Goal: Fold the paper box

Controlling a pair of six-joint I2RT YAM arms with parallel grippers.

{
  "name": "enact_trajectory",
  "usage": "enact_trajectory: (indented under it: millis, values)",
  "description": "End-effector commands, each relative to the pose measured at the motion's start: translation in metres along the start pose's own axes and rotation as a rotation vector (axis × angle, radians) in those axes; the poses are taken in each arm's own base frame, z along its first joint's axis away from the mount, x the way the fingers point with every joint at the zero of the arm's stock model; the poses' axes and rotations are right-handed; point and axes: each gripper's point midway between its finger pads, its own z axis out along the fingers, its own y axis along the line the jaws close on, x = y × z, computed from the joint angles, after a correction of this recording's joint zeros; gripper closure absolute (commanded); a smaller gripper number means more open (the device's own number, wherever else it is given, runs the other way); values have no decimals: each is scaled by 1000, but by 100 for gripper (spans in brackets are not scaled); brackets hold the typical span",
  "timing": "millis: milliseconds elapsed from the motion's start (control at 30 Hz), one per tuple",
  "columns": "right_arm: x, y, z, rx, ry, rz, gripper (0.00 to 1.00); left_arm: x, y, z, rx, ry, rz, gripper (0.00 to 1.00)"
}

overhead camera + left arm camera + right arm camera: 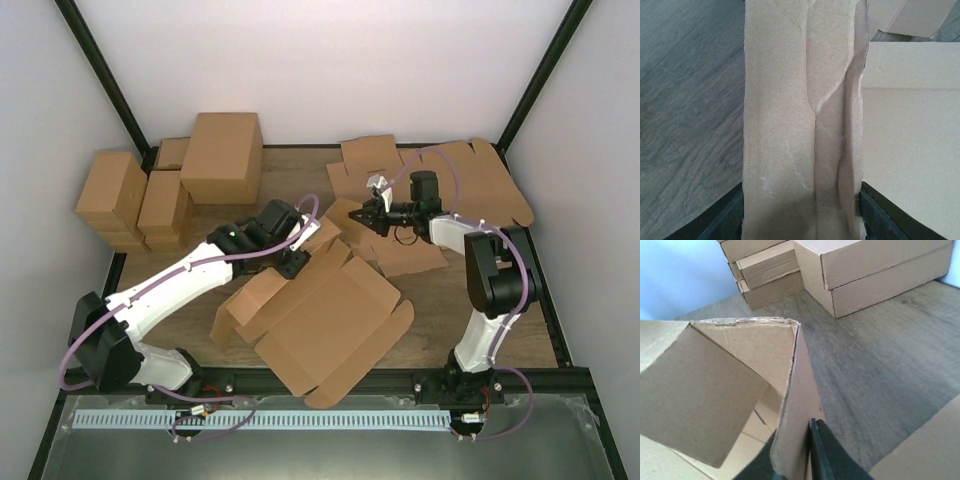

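Observation:
The paper box point(335, 325) is a brown die-cut cardboard sheet lying mostly flat mid-table, with its far flaps raised. My left gripper point(297, 262) is at the sheet's far-left edge. In the left wrist view a wide, creased band of cardboard point(800, 125) fills the gap between the dark fingers point(722, 220), touching both. My right gripper point(366, 213) is at the far side. In the right wrist view it point(800, 460) is pinched on the edge of an upright flap point(797, 400), with a folded flap point(695, 400) to its left.
Several closed brown cartons are stacked at the back left point(220, 155), and they also show in the right wrist view point(875, 270). More flat cardboard sheets point(480, 185) lie at the back right, behind the right arm. A black frame edges the table.

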Motion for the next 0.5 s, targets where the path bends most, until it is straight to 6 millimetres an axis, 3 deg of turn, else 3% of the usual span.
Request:
enact_trajectory:
  millis: [0,67,300,467]
  values:
    - [-37,6,-16,48,-50,-41,94,6,1,-2,-11,15,-48,46]
    - [-43,9,-16,66,-46,-32,99,3,1,-4,-6,9,-59,46]
    - [-58,34,-6,123,-15,-6,99,-3,5,-7,-17,-11,-109,46]
    - [-58,42,-3,190,3,126,99,-5,9,-10,-26,-24,-137,46]
